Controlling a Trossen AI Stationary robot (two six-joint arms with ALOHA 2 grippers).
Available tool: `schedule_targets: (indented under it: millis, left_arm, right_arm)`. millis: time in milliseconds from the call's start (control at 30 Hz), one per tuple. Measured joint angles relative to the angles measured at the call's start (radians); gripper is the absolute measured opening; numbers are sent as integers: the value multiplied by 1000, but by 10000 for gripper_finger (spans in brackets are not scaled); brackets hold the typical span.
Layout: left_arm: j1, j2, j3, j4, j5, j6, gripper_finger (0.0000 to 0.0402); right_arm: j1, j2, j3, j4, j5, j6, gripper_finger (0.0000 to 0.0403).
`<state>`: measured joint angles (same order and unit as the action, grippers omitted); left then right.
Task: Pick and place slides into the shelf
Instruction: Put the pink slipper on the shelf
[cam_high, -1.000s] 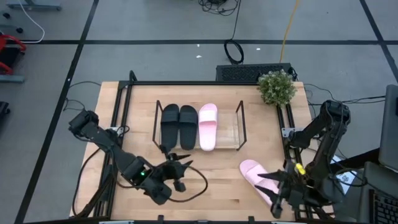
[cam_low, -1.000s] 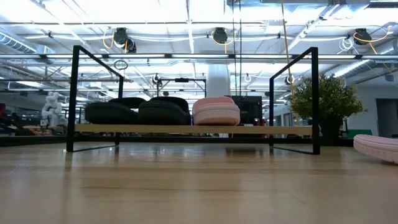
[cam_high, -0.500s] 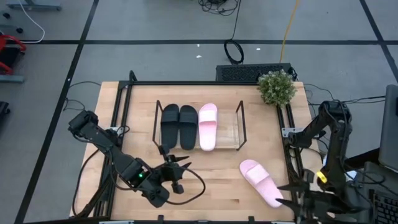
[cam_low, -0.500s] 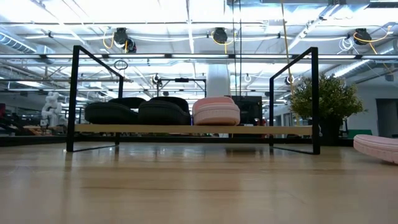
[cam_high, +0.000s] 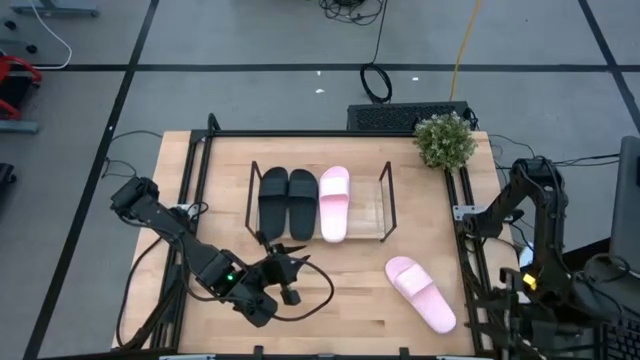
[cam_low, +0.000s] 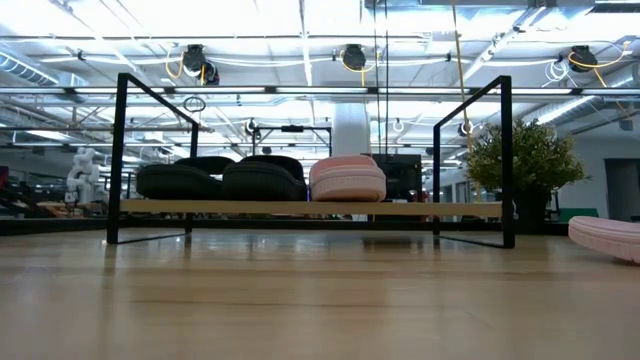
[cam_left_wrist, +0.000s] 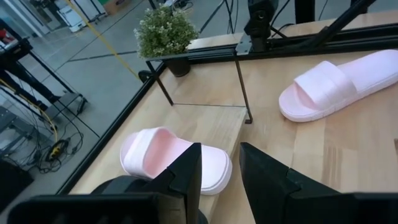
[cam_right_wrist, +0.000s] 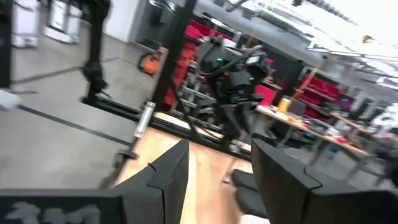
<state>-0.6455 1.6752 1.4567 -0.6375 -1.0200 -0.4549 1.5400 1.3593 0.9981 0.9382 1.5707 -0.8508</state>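
Observation:
The shelf (cam_high: 318, 205) stands mid-table and carries two black slides (cam_high: 288, 202) and one pink slide (cam_high: 334, 203), lying sole-down side by side; the low view shows the same row of slides (cam_low: 260, 180) on the shelf (cam_low: 310, 208). The second pink slide (cam_high: 420, 293) lies flat on the table, near the right, and shows as the pink slide (cam_low: 605, 238) and the pink slide (cam_left_wrist: 348, 81). My left gripper (cam_high: 285, 268) is open, hovering just in front of the shelf, fingers (cam_left_wrist: 186, 177) toward it. My right gripper (cam_right_wrist: 221, 165) is open, off the table's near right corner beside the right arm (cam_high: 540, 285).
A potted plant (cam_high: 445, 140) sits at the far right corner. A black table frame (cam_high: 200, 150) runs round the wooden top. A loose cable loops (cam_high: 315, 295) beside the left gripper. Bare shelf space (cam_high: 365, 208) lies right of the pink slide.
My right gripper has drawn back from beside the loose pink slide toward the table's near right corner and off past the edge. The slide stays flat on the table. The left arm has barely shifted.

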Motion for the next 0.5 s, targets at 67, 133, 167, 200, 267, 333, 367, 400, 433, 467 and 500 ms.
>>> schedule_targets:
  millis: [67,133,167,200,267,333,367,400,433,467,500]
  left_arm:
    - [6,0,0,1,2,-1,113]
    - [11,0,0,2,8,-4,113]
    - [12,0,0,2,13,-4,113]
    - [13,0,0,3,20,-4,113]
    - [13,0,0,2,32,0,113]
    - [13,0,0,2,37,1,113]
    - [13,0,0,2,40,1,113]
    - [13,0,0,2,43,4,113]
    - [13,0,0,0,44,4,113]
    - [13,0,0,-2,44,5,113]
    - [13,0,0,-4,44,10,113]
  right_arm:
    - [-22,-23,0,1,0,-46,164]
    - [-45,-49,0,0,0,-90,164]
    - [-55,-64,0,0,0,-110,164]
    - [-65,-79,0,0,0,-128,164]
    - [-87,-111,-7,1,0,-150,164]
    - [-108,-147,-33,0,0,-157,164]
    - [-118,-168,-51,0,0,-157,164]
    - [-128,-189,-69,1,0,-155,164]
    - [-138,-210,-86,1,0,-152,164]
    - [-149,-230,-104,2,0,-147,164]
    - [-160,-248,-118,3,1,-147,164]
